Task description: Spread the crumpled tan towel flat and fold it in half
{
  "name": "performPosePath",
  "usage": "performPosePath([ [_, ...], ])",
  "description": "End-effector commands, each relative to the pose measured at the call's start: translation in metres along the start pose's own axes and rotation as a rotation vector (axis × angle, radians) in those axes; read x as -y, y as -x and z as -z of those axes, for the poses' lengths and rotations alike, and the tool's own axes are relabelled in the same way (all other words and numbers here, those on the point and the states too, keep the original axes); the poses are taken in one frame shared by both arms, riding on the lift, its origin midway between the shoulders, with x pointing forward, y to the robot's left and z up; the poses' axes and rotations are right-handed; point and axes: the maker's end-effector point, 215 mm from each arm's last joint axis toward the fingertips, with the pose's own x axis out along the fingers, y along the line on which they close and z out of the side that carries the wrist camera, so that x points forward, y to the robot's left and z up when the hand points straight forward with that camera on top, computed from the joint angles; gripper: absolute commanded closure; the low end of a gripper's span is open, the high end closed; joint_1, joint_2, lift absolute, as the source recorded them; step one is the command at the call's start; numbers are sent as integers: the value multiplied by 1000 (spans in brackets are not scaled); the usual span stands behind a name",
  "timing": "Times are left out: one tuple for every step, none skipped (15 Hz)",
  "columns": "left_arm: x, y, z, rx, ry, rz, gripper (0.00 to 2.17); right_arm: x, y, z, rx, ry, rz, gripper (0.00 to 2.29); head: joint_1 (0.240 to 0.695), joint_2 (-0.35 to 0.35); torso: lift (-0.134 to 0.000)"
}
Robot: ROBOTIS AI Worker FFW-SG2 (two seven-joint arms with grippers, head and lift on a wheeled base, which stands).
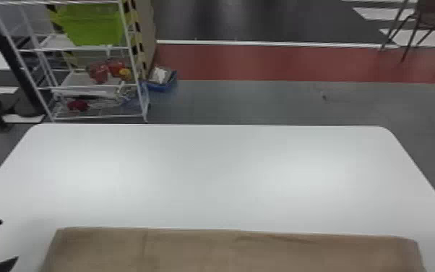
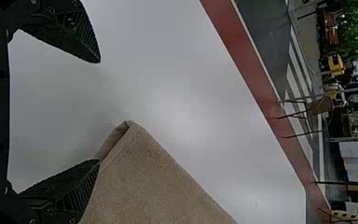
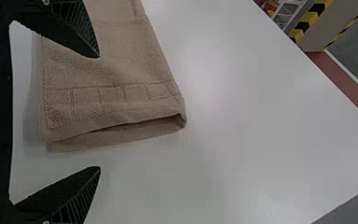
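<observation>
The tan towel [image 1: 227,251] lies folded over in a wide, nearly smooth strip along the near side of the table, its far edge roughly straight. At the head view's lower left, my left gripper [image 1: 9,240] stands open beside the towel's left end. In the left wrist view, the towel [image 2: 154,182] has a folded corner close to one finger of the open left gripper [image 2: 98,112]. The right wrist view has the towel [image 3: 116,70] with its layered end and banded border by my open right gripper [image 3: 99,112]; one finger is over the cloth, the other over bare table.
The white table [image 1: 206,173] extends beyond the towel to rounded far corners. Past it, a white wire shelf [image 1: 135,68] stands at the back left with a blue bin [image 1: 162,81] beside it. A chair [image 1: 431,20] is far off at the right.
</observation>
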Motion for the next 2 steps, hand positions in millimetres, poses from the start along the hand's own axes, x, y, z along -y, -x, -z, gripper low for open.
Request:
performPosePath([
  [2, 1, 0, -2, -2, 3, 137, -1, 0, 0, -1, -1, -2, 16, 695, -26, -123],
  [1, 2, -1, 0, -3, 0, 137, -1, 0, 1, -2, 0, -2, 16, 695, -25, -123],
])
